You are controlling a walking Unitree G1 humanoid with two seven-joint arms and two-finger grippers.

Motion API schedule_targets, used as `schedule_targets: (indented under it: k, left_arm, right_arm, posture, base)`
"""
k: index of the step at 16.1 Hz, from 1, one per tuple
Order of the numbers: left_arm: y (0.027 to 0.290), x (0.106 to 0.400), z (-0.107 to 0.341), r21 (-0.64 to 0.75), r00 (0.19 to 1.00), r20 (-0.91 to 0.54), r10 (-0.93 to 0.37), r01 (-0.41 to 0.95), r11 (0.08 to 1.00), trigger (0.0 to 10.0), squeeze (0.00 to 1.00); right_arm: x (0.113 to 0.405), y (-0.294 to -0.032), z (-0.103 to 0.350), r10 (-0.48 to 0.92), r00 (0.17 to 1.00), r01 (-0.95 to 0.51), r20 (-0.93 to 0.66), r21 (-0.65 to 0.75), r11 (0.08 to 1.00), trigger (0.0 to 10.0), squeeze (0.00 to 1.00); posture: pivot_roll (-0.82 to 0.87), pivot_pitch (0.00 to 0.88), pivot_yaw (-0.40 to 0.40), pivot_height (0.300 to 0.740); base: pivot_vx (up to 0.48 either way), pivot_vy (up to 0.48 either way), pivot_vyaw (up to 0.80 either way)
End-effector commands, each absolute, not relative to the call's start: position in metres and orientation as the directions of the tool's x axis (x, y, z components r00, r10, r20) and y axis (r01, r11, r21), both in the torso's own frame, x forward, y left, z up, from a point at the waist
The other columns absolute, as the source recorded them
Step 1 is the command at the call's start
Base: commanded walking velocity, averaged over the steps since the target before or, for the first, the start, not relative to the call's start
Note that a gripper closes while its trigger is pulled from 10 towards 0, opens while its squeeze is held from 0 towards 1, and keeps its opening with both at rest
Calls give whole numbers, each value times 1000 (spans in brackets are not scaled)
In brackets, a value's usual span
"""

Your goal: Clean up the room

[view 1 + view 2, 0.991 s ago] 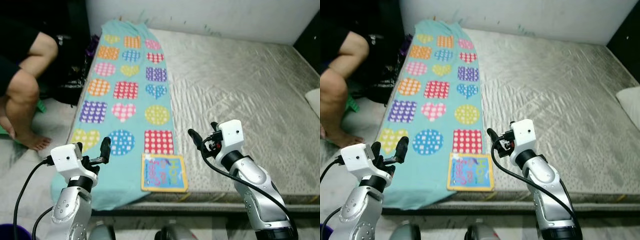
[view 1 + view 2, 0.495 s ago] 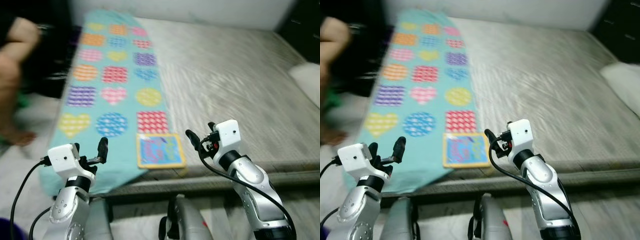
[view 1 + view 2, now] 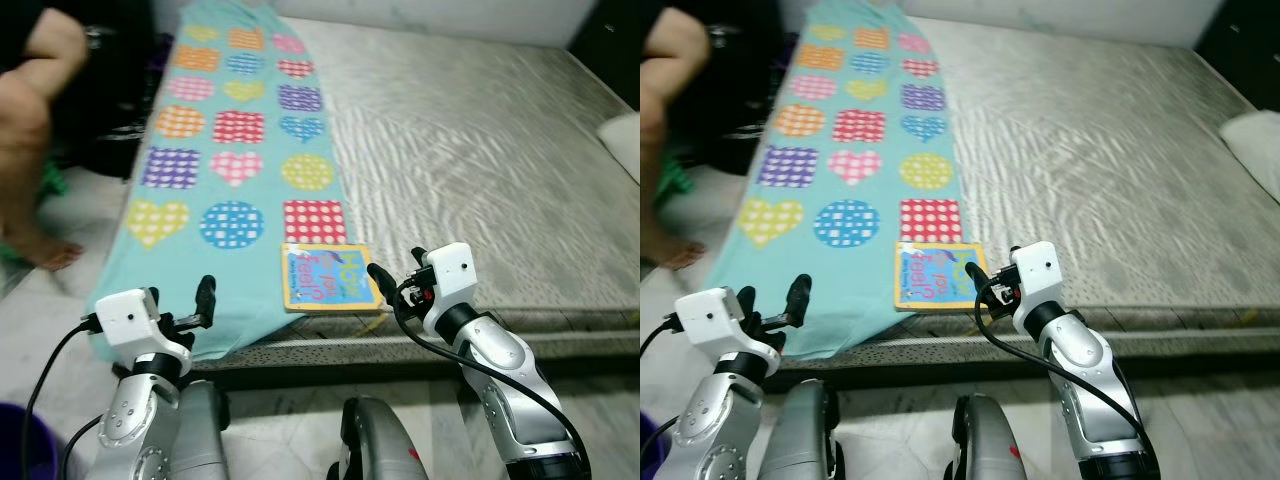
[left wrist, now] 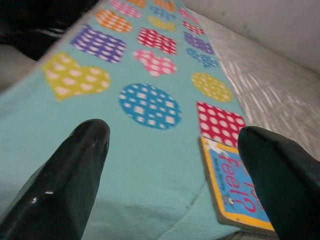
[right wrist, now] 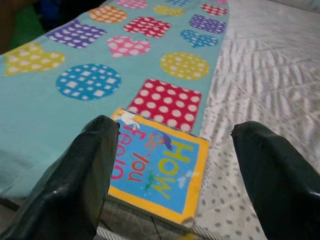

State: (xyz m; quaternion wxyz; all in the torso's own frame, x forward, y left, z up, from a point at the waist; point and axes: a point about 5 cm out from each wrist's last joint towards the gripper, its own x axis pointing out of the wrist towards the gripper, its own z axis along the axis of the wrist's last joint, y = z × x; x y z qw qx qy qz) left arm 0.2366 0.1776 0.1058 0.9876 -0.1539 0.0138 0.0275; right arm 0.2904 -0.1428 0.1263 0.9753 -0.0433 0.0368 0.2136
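- Fingers of my left gripper are spreading wide and empty at the lower left of the head view, over the turquoise patterned blanket.
- At lower centre, the picture book is lying at the mattress edge, partly on the blanket.
- Right of it, my right gripper is gaping empty, framing the book; I judge I am approaching, and next I should be closing in on it.
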Motion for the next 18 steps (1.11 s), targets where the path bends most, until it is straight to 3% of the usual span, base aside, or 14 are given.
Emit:
schedule_targets:
  k: [1, 5, 10, 13, 18]
  left_arm:
    - [176, 236, 107, -300, 998, -30, 52, -58, 952, 10000, 0]
    - [177, 236, 108, -299, 997, -28, 68, -73, 951, 10000, 0]
    - [180, 242, 109, -318, 997, -29, 69, -75, 945, 10000, 0]
    - [182, 245, 111, -320, 997, -12, 82, -82, 944, 10000, 0]
    - [190, 244, 110, -379, 993, -39, 113, -119, 918, 10000, 0]
  right_arm:
    - [292, -145, 128, 411, 908, -416, -80, -75, 906, 10000, 0]
    - [293, -146, 128, 411, 908, -416, -82, -78, 906, 10000, 0]
    - [292, -149, 129, 387, 919, -393, -78, -80, 916, 10000, 0]
    - [288, -154, 128, 372, 925, -378, -82, -79, 922, 10000, 0]
    - [278, -173, 123, 312, 941, -326, -133, -100, 940, 10000, 0]
  posture:
    - [-107, 153, -134, 565]
    - [-106, 152, -136, 565]
    - [-122, 154, -125, 517]
    - [-126, 141, -161, 517]
    - [-133, 205, -183, 517]
  base:
    - [0, 0, 0]
    - [0, 0, 0]
    - [0, 0, 0]
    - [0, 0, 0]
    - [0, 0, 0]
